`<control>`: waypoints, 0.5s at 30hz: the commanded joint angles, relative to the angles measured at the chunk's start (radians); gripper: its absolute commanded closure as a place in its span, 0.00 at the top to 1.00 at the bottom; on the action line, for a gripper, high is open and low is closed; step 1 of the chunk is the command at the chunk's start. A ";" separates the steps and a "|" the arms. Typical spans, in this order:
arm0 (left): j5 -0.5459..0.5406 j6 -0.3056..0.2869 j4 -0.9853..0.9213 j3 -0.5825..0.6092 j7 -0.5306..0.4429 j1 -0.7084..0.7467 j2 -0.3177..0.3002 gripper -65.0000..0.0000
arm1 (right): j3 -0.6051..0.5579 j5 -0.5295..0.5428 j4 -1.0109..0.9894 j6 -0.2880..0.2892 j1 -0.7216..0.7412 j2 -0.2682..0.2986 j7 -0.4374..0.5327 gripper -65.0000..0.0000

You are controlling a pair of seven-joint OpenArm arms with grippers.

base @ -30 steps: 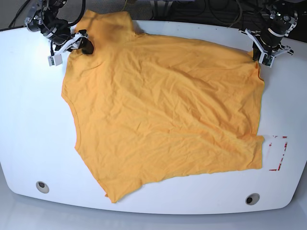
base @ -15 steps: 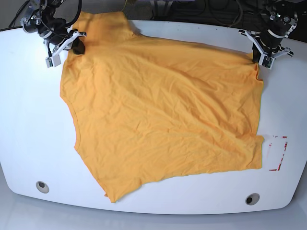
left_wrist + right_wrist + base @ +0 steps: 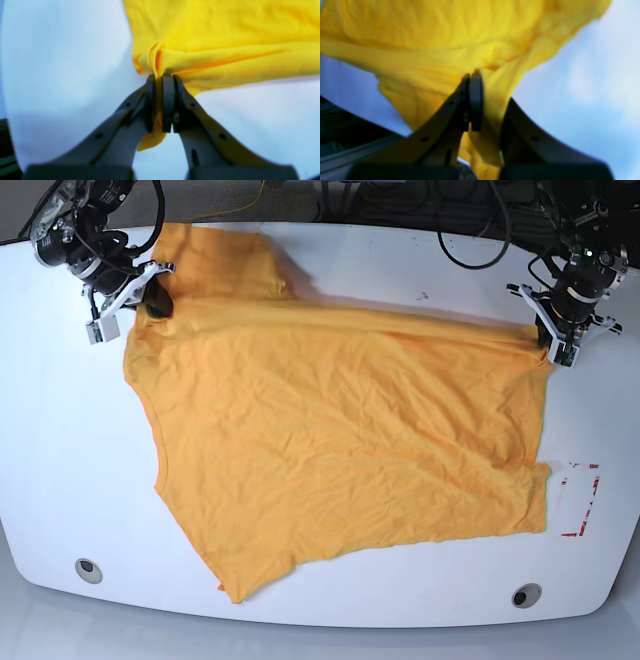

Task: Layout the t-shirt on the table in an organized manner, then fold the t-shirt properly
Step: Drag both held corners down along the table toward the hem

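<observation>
We have both grippers, left [image 3: 557, 345] and right [image 3: 150, 288], pinched on the shirt [image 3: 340, 440], which lies across the table [image 3: 60, 440]. Pulling apart harder risks fabric slipping out, since each pinch is thin.

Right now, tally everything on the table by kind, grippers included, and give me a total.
T-shirt: 1
Grippers: 2, the left gripper and right gripper, each shut on the shirt
Grey grommets: 2, one near the front left in the base view, one front right
Red tape rectangle: 1
Total: 6
</observation>
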 commanded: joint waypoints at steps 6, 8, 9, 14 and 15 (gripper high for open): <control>0.002 0.007 0.016 0.028 0.113 -0.084 -0.011 0.04 | -0.001 0.035 0.017 -0.045 0.073 0.019 0.016 0.01; 0.002 0.007 0.016 0.051 0.160 -0.098 -0.014 0.04 | -0.001 0.032 0.015 -0.046 0.091 0.019 0.016 0.01; 0.002 0.007 0.016 0.058 0.183 -0.104 -0.015 0.04 | -0.001 0.032 0.014 -0.046 0.100 0.019 0.016 0.01; 0.002 0.007 0.012 0.101 0.256 -0.117 -0.054 0.04 | -0.004 0.035 -0.041 -0.043 0.157 0.019 0.016 0.01; 0.002 0.007 0.012 0.114 0.260 -0.114 -0.060 0.04 | -0.006 0.035 -0.054 -0.043 0.169 0.019 0.016 0.01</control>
